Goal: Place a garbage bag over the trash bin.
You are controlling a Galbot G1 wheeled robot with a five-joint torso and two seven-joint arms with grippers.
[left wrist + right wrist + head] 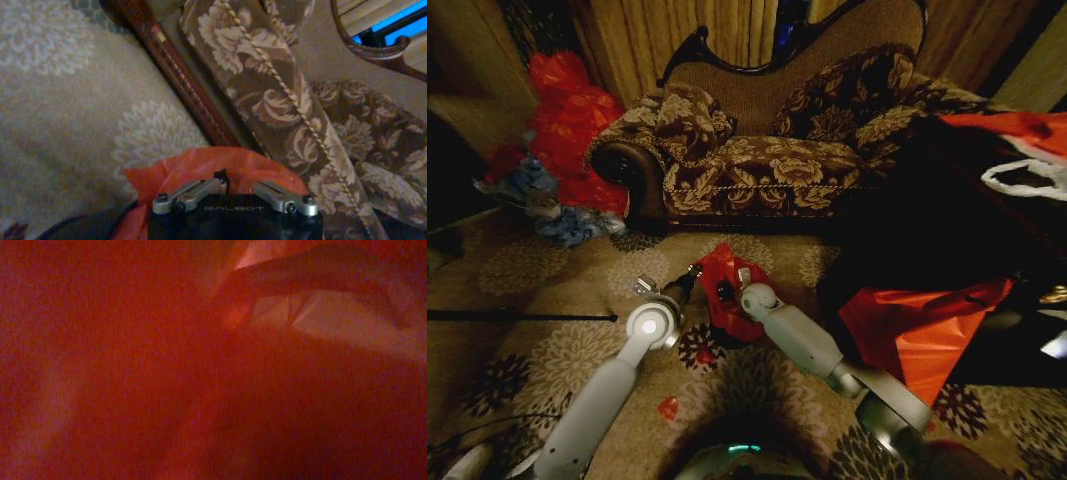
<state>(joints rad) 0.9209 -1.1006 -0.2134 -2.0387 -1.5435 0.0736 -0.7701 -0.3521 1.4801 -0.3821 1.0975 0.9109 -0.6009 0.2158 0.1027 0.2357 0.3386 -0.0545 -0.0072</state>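
The left gripper (230,190) has its jaws pinched on the garbage bag (727,290), just in front of the sofa (757,150), its arm stretched forward and low over the carpet (547,290). The right gripper (745,283) reaches to the bag's far side from a bent elbow; its fingers are buried in red film, so their state cannot be told. The bag hangs bunched above the carpet between both.

The garbage bag (727,290) at frame centre is thin, glossy red plastic film (crinkled). Below it lies matt woven carpet (547,280). The sofa (767,165) above wears rough floral cloth over polished dark wood; the left gripper (235,194) shows brushed metal.
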